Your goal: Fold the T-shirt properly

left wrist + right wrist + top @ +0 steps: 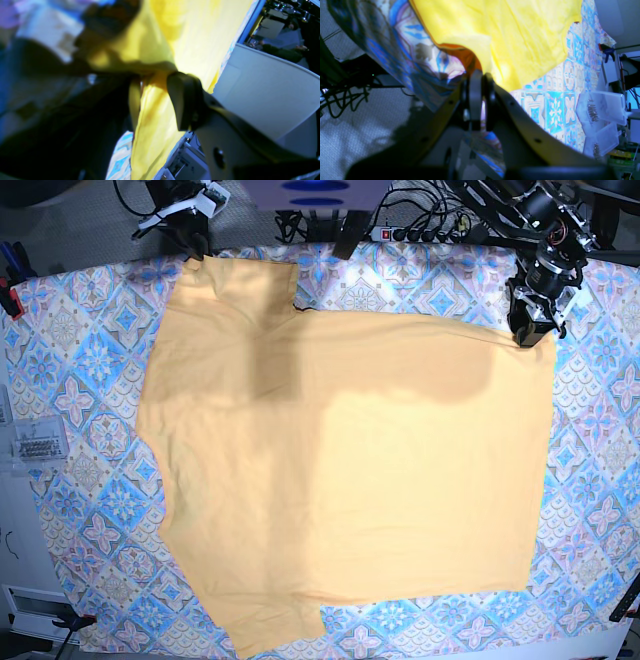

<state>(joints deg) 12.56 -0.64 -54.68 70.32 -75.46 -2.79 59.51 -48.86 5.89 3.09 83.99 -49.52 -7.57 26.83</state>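
Yellow-orange cloth: I see the T-shirt (340,470) spread flat over the tablecloth (80,380), covering most of the table in the base view.
Shirt outline: the far edge runs between the two arms; one corner sits under each gripper; the near edge lies close to the table's front edge.
Left gripper (528,332): it stands at the shirt's far corner on the base view's right side. In the left wrist view one dark finger (186,100) rests against the yellow cloth. I see the second finger only as a blur, but the jaws are partly spread, not pinching.
Right gripper (480,75): it sits at the shirt's far corner on the base view's left side. In the right wrist view its two pads are pressed together. The shirt's edge, showing an orange underside, meets the fingertips. I cannot tell whether cloth is caught between them.
Tablecloth: blue-pink tile pattern, visible on all sides of the shirt.
Clear box (35,448): it rests on the table's edge beside the shirt, apart from it, on the right gripper's side.
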